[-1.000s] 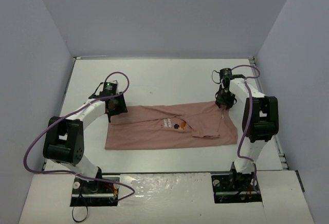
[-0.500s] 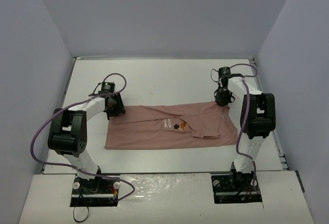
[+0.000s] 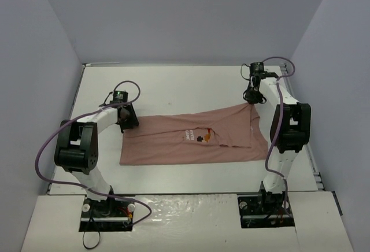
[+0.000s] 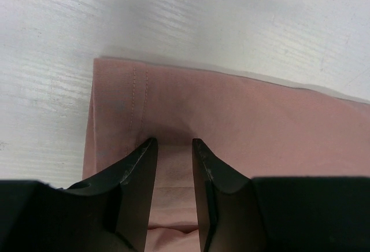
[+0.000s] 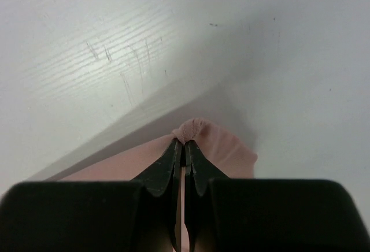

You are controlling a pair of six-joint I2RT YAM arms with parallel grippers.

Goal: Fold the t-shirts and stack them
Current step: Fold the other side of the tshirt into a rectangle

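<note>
Pink t-shirt (image 3: 173, 148) on white table (image 3: 173, 84), R gripper (image 5: 185, 147) pinching corner, grey walls (image 3: 185, 15) around

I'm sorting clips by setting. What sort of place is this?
Likely a lab test cell: left arm and right arm bolted to a white table, plain walls boxing it in, one pink t-shirt laid out.

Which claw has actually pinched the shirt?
The right gripper: its jaws are shut on a bunched corner of the shirt. The left gripper has its jaws apart, over flat cloth.
</note>
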